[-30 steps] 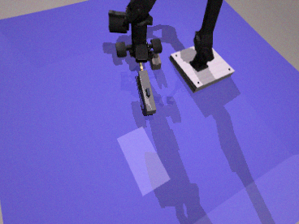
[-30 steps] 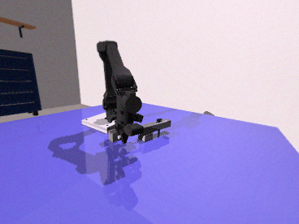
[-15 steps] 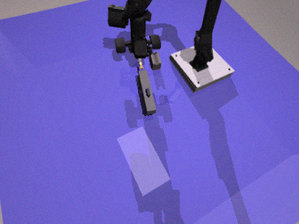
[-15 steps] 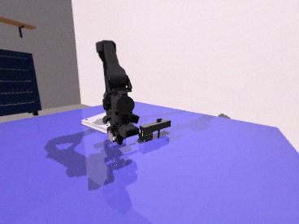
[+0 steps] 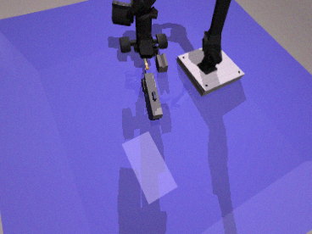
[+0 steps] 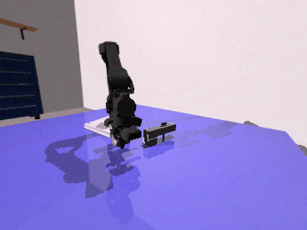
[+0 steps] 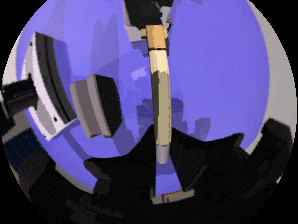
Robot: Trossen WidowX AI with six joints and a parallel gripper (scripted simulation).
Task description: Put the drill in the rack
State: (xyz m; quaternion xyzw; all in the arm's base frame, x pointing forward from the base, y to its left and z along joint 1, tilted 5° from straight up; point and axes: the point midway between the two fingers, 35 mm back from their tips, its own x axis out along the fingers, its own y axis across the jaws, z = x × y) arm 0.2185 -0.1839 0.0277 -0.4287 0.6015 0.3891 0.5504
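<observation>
The end effector (image 5: 147, 63) is clenched on the drill (image 7: 160, 96), which is seen in the wrist view running toward 12 o'clock into a grey block (image 5: 153, 96) on the blue counter (image 5: 64, 127). In the top view a small block (image 5: 161, 63) lies at its 3 o'clock. A pale patch (image 5: 149, 166) lies toward 6 o'clock.

My tool (image 5: 146, 57) grips the brass-yellow drill (image 7: 160, 99) by its near end, its far end at the long grey block (image 5: 153, 95) with the small key (image 5: 153, 96) on top; the small grey rack (image 5: 149, 166) lies close by.
</observation>
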